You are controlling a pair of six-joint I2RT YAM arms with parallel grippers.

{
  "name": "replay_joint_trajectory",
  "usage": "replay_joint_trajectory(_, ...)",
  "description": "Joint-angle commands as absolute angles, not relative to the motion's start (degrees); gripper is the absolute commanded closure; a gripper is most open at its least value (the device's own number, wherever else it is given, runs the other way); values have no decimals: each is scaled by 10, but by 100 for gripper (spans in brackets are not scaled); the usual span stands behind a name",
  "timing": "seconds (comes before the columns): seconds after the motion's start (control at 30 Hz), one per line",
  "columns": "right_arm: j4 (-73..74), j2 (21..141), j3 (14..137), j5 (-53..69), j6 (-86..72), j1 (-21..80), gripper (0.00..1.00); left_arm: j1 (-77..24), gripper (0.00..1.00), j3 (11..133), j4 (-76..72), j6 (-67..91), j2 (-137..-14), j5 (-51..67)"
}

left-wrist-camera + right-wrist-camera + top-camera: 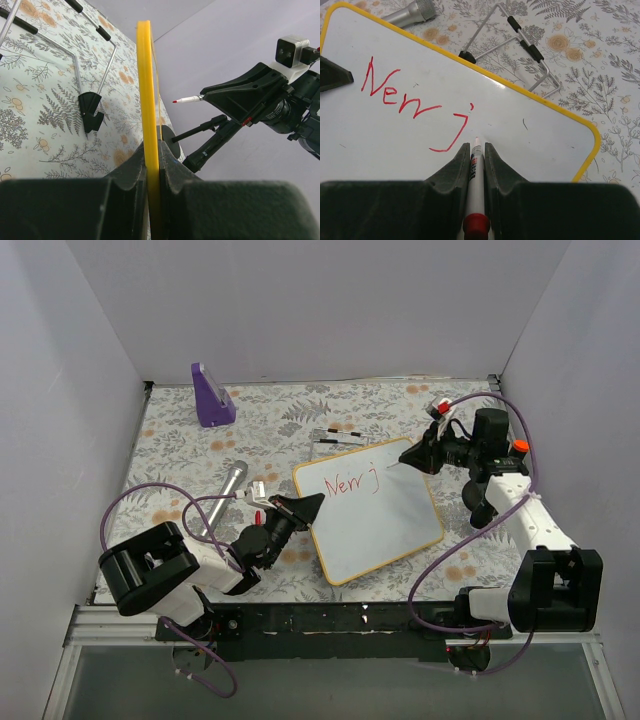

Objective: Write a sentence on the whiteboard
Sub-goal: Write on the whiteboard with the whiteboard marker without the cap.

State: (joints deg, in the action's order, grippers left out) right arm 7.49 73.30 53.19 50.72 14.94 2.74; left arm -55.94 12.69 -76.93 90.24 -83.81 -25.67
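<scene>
Whiteboard [385,525], glossy white, yellow-framed: judged light, stiff, slick; left jaws pinch its frame edge, right jaws clamp white marker [475,170].

The left arm [150,575] and the right arm [535,520] are made of big black blocks joined by white parts. A thin purple cable [128,496] loops out of each arm, and the right arm has a small orange dot [521,446] on it. Each arm ends in a black claw with two pointy fingers: the left gripper [316,503] and the right gripper [406,458].
</scene>
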Motion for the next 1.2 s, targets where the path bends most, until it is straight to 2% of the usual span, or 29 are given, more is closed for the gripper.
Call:
replay_joint_trajectory(0.0, 47, 746, 541, 524, 146, 34, 99, -564, 100, 116, -926, 842, -847, -232)
replay_joint_trajectory(1.17, 10, 789, 556, 476, 112, 70, 99, -563, 100, 119, -925, 839, -849, -229)
